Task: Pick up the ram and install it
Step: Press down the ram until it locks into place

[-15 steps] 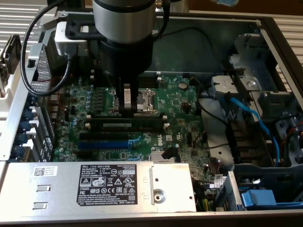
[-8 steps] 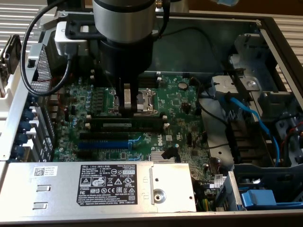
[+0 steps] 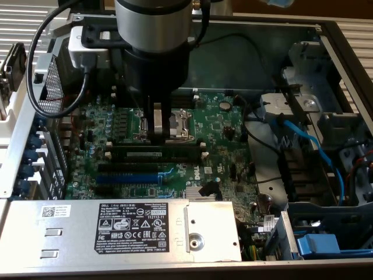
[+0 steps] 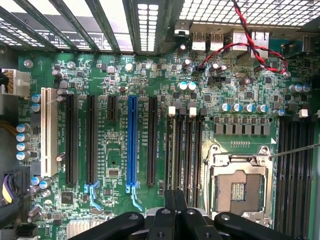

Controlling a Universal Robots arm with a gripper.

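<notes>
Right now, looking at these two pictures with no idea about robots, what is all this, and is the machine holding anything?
The big grey cylinder is a robot arm reaching down into an open computer case. One picture comes from a camera off to the side. The other comes from a camera on the arm's wrist, looking down past its black gripper. Inside the case lies the green motherboard, with the square processor socket, a blue expansion slot and a labelled metal box in front. The gripper is shut, with its tip right at the ram, a thin dark stick lying along the memory slots. Whether it actually grips the ram, I cannot tell.
</notes>
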